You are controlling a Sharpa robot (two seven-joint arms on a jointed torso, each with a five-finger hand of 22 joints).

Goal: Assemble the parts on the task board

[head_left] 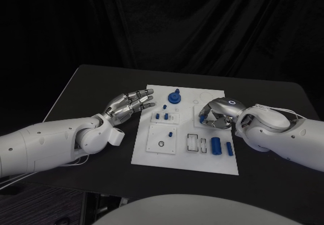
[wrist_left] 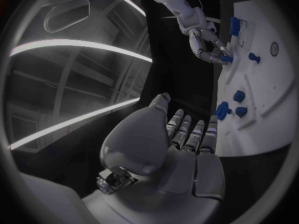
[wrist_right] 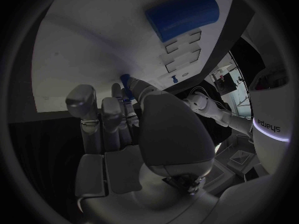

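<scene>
Here, at centre-right of the head view: right hand (head_left: 215, 114) curled down onto the task board (head_left: 155, 157), fingertips pinching a small blue part (head_left: 202, 119) directly beneath, long axis apparently upright. Far nearer than the left hand (head_left: 128, 105), hovering at the board's left edge, fingers extended, holding nothing.

One white task board (head_left: 186, 161), two silver hands, left (head_left: 128, 105) and right (head_left: 217, 114), one blue round geared part (head_left: 175, 98), two blue cylinders (head_left: 216, 145) side by side, several small blue pegs (head_left: 162, 116) are counted.
</scene>
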